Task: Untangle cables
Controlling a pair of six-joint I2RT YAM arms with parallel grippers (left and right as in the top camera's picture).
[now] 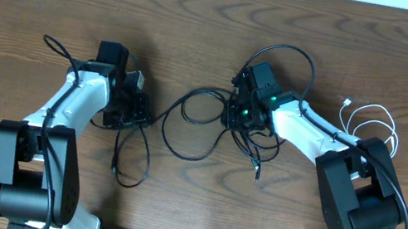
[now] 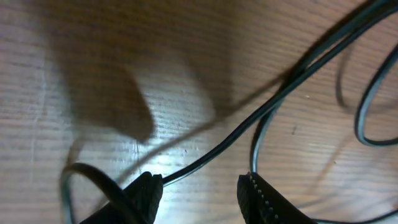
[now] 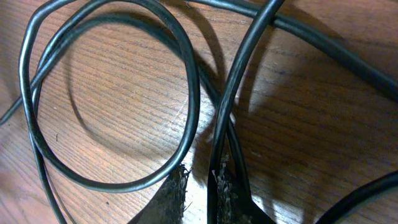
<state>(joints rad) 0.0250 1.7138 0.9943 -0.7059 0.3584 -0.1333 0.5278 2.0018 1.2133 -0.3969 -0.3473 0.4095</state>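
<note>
Separation step: my right hand (image 3: 200, 180) is slightly open by a black cable (image 3: 231, 87) at the knot, my left hand (image 2: 199, 183) is spread open around a second black cable (image 2: 214, 148); next I likely close both and pull apart.

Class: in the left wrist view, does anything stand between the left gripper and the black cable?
Nothing visible does. The left gripper is open, and the black cable runs across the bare table right into the gap between its fingers.
</note>
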